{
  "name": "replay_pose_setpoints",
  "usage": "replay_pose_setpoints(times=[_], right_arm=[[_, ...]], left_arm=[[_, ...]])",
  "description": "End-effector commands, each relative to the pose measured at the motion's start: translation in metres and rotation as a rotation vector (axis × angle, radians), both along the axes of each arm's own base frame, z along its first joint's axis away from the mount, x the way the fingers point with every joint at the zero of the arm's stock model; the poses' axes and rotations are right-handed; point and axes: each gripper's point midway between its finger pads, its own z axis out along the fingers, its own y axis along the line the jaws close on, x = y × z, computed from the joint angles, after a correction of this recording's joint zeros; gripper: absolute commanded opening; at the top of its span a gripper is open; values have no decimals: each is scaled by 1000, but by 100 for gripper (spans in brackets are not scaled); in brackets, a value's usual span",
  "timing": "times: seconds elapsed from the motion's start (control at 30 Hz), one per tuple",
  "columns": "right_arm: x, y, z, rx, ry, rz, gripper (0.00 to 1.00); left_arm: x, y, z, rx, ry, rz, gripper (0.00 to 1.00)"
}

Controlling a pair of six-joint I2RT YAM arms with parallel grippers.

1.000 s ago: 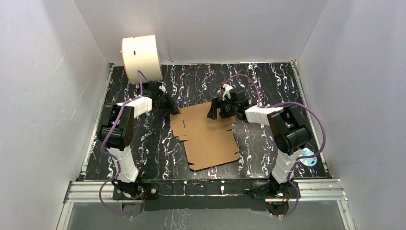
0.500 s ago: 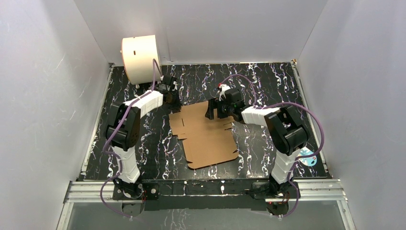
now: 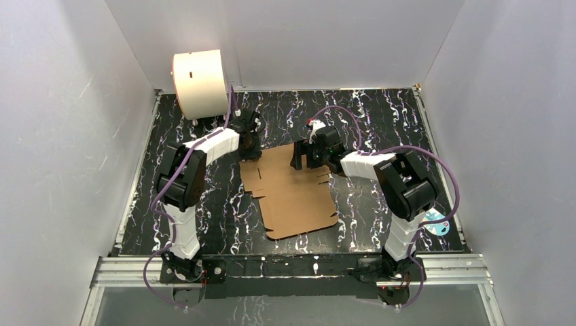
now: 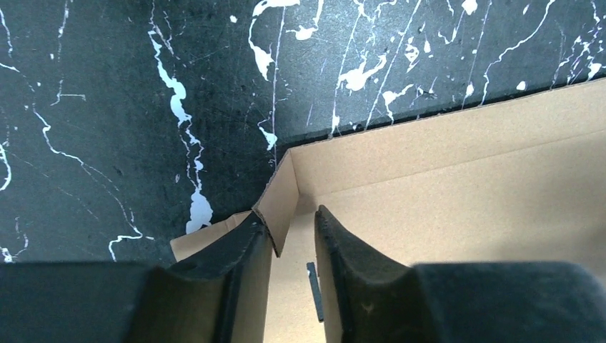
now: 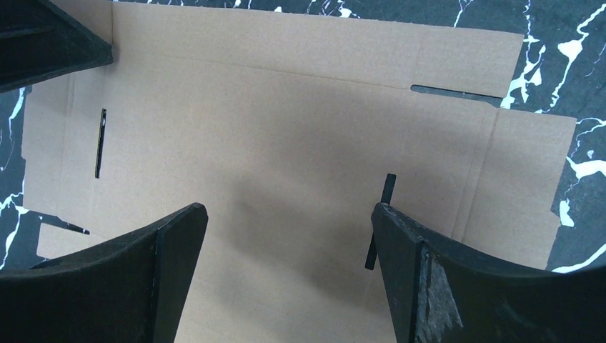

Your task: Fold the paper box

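Early step: paper box [image 3: 295,193] mostly flat on table [image 3: 380,122], far-left flap [image 4: 282,204] upright betw. left gripper's [image 4: 294,236] narrowly parted fingers [image 4: 236,264], unclamped; right gripper [image 5: 288,209] wide open, empty, hovers over it; next needs firm crease.

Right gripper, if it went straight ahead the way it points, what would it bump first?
Probably the paper box: the right gripper points down at its flat brown panel, fingers wide apart, nothing between. The gap is hard to judge.
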Motion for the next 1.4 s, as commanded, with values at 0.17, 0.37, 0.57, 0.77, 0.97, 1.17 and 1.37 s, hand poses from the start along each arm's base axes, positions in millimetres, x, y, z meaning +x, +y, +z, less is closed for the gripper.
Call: replay_pose_setpoints(times=[0.17, 0.37, 0.57, 0.77, 0.97, 1.17, 1.37], right_arm=[[1, -13, 25, -35, -6, 1, 99], [20, -31, 59, 70, -28, 9, 99], [48, -63, 76, 166, -20, -71, 98], [70, -84, 72, 237, 57, -133, 93], [83, -78, 64, 270, 88, -120, 89], [92, -71, 49, 312, 135, -100, 82], [93, -65, 36, 327, 169, -78, 80]], left_arm=[[5, 2, 62, -27, -127, 3, 47], [1, -2, 90, -85, -185, -9, 56], [-1, -42, 92, -281, -160, -89, 58], [4, -66, 77, -379, -116, -132, 59], [10, -77, 60, -408, -77, -156, 58], [11, -81, 44, -406, -39, -168, 54], [10, -80, 32, -393, -18, -170, 53]])
